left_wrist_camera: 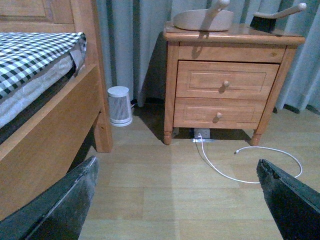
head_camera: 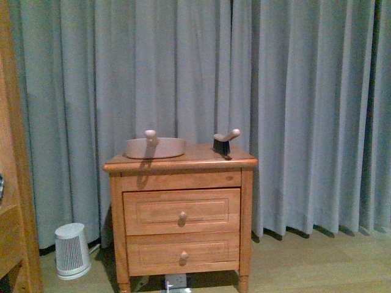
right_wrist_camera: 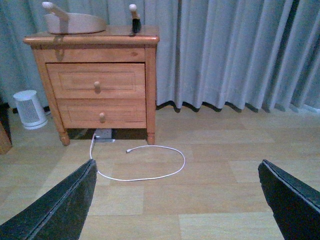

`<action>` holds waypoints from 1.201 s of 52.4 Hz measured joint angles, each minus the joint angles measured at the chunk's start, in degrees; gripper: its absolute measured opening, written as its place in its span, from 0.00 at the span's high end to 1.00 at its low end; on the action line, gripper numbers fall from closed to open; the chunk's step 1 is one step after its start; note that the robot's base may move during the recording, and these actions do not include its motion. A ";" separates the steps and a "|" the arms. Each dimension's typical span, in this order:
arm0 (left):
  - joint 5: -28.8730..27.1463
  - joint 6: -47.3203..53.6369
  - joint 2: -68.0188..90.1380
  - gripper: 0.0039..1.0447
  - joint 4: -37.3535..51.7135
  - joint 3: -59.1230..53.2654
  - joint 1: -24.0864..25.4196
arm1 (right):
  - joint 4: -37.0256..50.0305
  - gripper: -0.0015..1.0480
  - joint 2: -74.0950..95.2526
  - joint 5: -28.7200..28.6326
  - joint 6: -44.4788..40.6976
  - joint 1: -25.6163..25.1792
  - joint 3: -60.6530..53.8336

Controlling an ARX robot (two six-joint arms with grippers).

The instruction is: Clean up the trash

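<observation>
A bedroom in a home.
A wooden nightstand (head_camera: 183,178) with two drawers stands in front of long grey curtains (head_camera: 293,110) that reach the wooden floor (right_wrist_camera: 210,195). To the left of the nightstand is a bed (left_wrist_camera: 45,130) with a wooden frame and black-and-white checked bedding (left_wrist_camera: 30,50), and a small white heater (head_camera: 71,250) stands between them. A beige dustpan (head_camera: 155,148) and a brush (head_camera: 223,144) lie on top of the nightstand, and a white cable (right_wrist_camera: 131,179) lies before it.

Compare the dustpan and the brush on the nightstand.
The dustpan is wide, shallow and all beige; the brush is far smaller, with black bristles. In the front view the dustpan sits left on the nightstand, the brush right. Both have pale handles angled upward.
</observation>
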 joint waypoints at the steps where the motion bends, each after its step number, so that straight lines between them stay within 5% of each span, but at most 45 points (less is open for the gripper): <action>1: 0.00 0.00 0.00 0.07 0.00 0.00 0.00 | 0.00 0.07 0.00 0.00 0.00 0.00 0.00; 63: 0.00 0.00 0.00 0.07 0.00 0.00 -0.02 | 0.00 0.07 0.00 0.00 0.00 0.00 0.00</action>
